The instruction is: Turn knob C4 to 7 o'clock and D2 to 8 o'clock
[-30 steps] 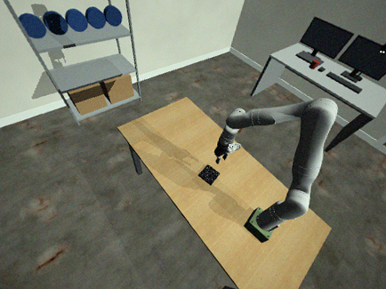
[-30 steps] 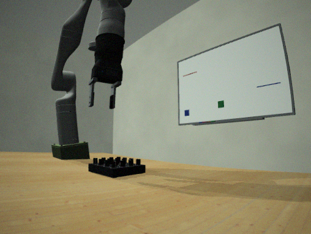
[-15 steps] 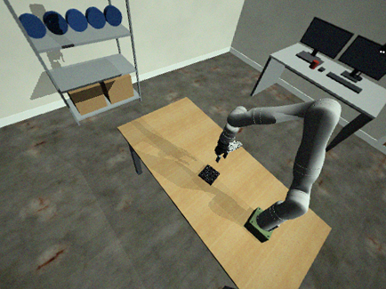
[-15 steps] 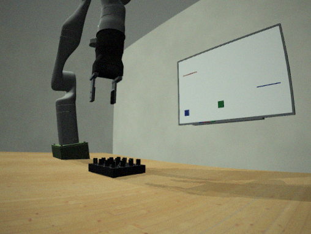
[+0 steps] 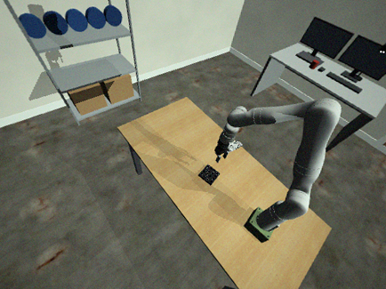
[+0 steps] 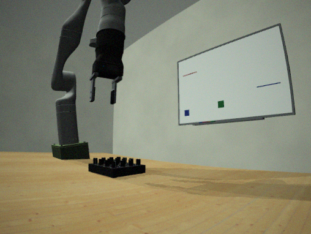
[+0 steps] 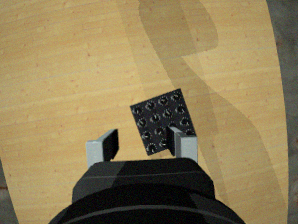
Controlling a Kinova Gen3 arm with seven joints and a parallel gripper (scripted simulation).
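Observation:
The black knob box stands on its feet on the wooden table. Its small black knobs stand in rows; their white lines are too small to read. My gripper is open and empty. It hangs high above the box, well clear of the knobs. In the wrist view the right finger overlaps the box's near edge, far above it.
The arm's green base is bolted to the table beyond the box. A shelf rack and a desk with monitors stand off the table. A whiteboard hangs on the wall.

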